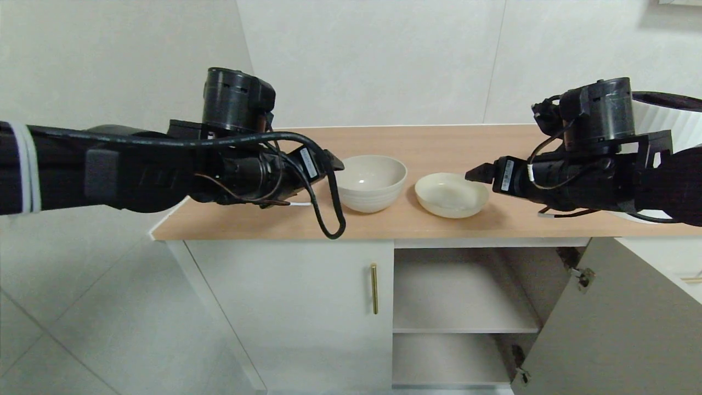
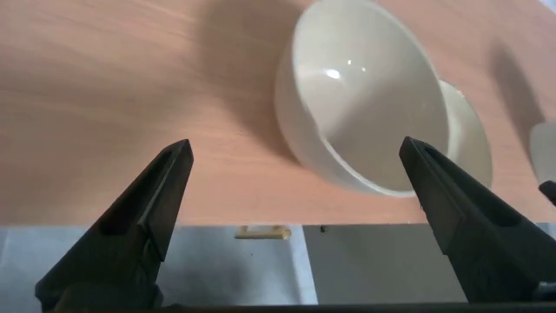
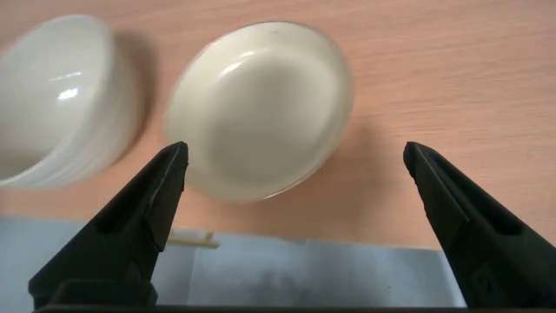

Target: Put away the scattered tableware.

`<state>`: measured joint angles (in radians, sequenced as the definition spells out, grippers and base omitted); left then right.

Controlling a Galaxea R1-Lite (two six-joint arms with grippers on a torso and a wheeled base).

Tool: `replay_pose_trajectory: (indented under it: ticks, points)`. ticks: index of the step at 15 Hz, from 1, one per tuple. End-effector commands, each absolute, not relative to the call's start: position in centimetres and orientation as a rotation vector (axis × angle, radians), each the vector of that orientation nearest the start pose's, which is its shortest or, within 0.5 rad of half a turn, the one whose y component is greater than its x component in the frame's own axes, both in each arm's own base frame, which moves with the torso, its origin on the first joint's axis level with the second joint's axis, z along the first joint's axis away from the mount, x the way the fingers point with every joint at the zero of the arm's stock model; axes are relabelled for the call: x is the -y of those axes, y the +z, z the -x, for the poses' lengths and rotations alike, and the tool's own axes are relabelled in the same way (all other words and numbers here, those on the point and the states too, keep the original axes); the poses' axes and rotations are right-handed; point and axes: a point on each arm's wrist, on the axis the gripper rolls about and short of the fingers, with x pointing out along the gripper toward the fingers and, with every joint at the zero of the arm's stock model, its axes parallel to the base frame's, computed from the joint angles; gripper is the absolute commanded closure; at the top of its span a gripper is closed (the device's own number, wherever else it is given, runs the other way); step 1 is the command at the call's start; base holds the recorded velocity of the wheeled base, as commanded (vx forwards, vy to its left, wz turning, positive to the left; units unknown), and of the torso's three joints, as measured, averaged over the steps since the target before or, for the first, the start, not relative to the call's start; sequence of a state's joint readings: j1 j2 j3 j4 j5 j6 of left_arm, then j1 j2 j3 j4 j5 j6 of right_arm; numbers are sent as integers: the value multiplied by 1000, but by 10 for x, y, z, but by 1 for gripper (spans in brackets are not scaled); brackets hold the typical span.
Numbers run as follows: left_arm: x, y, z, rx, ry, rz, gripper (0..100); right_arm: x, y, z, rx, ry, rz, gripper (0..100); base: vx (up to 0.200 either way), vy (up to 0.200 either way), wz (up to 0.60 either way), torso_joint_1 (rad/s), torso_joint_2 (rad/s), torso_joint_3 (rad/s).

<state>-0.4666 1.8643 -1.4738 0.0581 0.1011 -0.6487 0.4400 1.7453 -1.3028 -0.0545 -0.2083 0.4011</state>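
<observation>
left claw (image 2: pixel 295 146) and right claw (image 3: pixel 295 149) both spread wide, gripping nothing; deep bowl (image 1: pixel 371 182) and shallow dish (image 1: pixel 451 194) sit side by side on the tabletop (image 1: pixel 439 142) between them, bowl on the left

The bowl (image 1: pixel 371 182) and the dish (image 1: pixel 451 194) are set side by side on the counter (image 1: pixel 247 222), towards its front edge. The bowl is placed to the left and the dish just beside it to the right, slightly apart. The left gripper (image 1: pixel 335 163) is held just left of the bowl, and the right gripper (image 1: pixel 473 174) at the dish's right rim. A container (image 1: pixel 669 126) is seen at the far right, behind the right arm. Under the counter, the left door (image 1: pixel 296 318) is closed, with a handle (image 1: pixel 374 288) at its right edge. The right door (image 1: pixel 603 323) is swung open to the right, and a shelf (image 1: pixel 466 315) is exposed below the dish.
</observation>
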Motion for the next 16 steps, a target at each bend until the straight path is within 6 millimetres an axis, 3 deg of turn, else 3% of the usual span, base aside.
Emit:
replay_pose_trajectory:
  ticks: [1, 8, 9, 16]
  points:
    - [173, 233, -341, -556, -199, 496, 0, -139, 244, -311, -418, 133, -264, 0, 0, 0, 0, 0, 0, 0]
    - [181, 221, -355, -570, -192, 496, 0, -138, 247, -306, -412, 133, -264, 0, 0, 0, 0, 0, 0, 0]
    - [181, 219, -356, -573, -189, 494, 100, -137, 247, -306, -411, 135, -264, 0, 0, 0, 0, 0, 0, 0]
    - [179, 226, -353, -557, -195, 501, 100, -137, 250, -303, -402, 137, -267, 0, 0, 0, 0, 0, 0, 0]
